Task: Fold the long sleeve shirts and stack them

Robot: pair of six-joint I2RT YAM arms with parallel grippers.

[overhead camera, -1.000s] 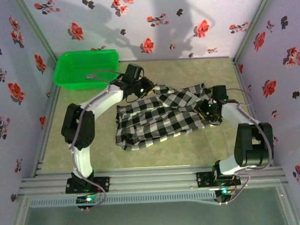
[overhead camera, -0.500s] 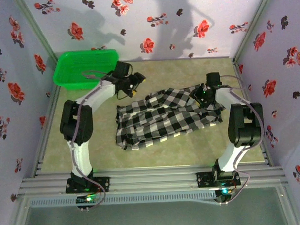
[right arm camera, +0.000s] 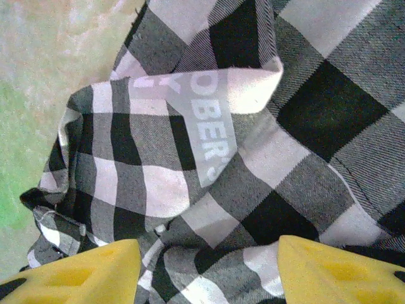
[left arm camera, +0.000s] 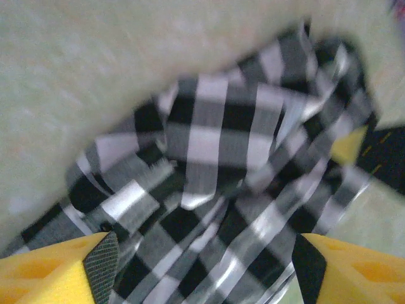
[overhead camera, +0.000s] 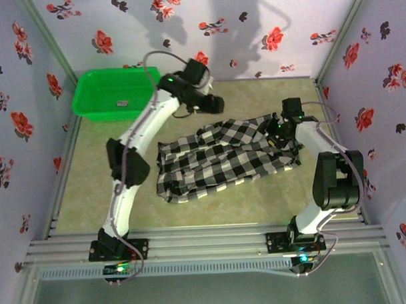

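The black-and-white checked long sleeve shirt (overhead camera: 216,159) lies crumpled across the middle of the table. My left gripper (overhead camera: 215,105) hangs above its far edge, raised off the cloth. In the left wrist view the left gripper (left arm camera: 202,269) is open, and the blurred shirt (left arm camera: 215,139) lies below with nothing between the fingers. My right gripper (overhead camera: 277,131) sits low over the shirt's right end. In the right wrist view the right gripper (right arm camera: 209,272) is open, its yellow fingers (right arm camera: 76,275) straddling bunched cloth (right arm camera: 266,183). A band with white lettering (right arm camera: 212,126) shows there.
A green plastic basket (overhead camera: 88,102) stands at the back left corner with a small object inside. Flowered walls close in the left, back and right sides. Bare table mat (overhead camera: 225,211) lies in front of the shirt.
My left gripper opened, let the cloth go, and swung up and to the right toward the back. My right gripper rose a little over the shirt's right end, moved toward the back and widened.
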